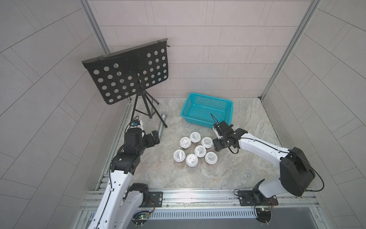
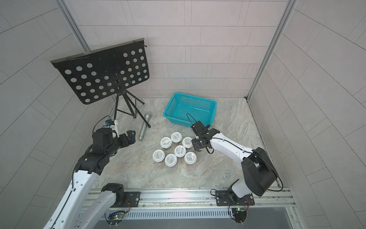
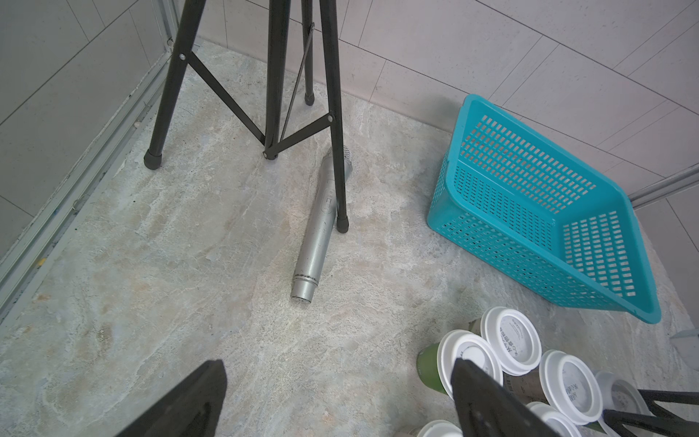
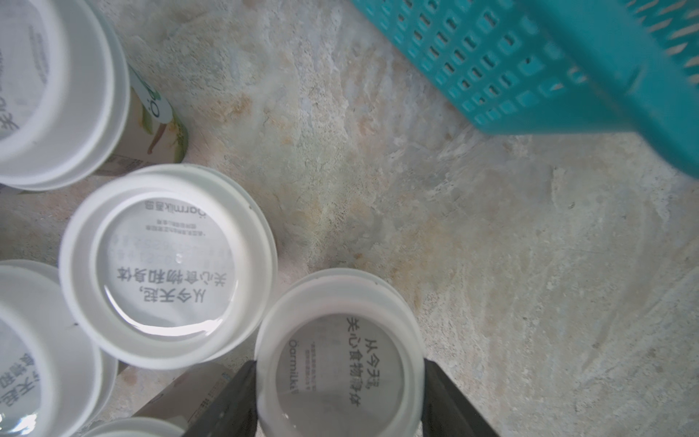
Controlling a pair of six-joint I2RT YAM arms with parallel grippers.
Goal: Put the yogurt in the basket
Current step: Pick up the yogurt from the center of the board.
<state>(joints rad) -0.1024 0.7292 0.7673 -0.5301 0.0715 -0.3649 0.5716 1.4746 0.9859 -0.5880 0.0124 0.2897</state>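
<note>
1. The yogurt cup [image 4: 333, 382] nearest the basket [image 4: 529, 75] stands upright on the bench [image 4: 491, 265], near the basket's front wall. The right hand [image 4: 338, 363] is set around it, one finger on each side.
2. Whether the fingers press the cup's body cannot be told, since the white lid hides the contact. The squeeze is best taken evenly on the body below the lid's flare; a grip on the lid rim alone would probably slip.
3. A neighbouring cup [image 4: 166, 265] sits just beside the flanked one, on its left side. A straight lift is advised before any sideways travel, so that the neighbour is not knocked.
4. The cup should be carried above the basket's flared rim, then lowered upright onto the mesh floor towards a far corner, so that room is left for the rest.
5. Seven further cups [image 1: 200, 151] are clustered on the bench in front of the basket; in both top views none lies inside it.
6. The left hand [image 1: 155, 138] is spread wide and empty, well apart from the basket, where the carrying path is not blocked.
</note>
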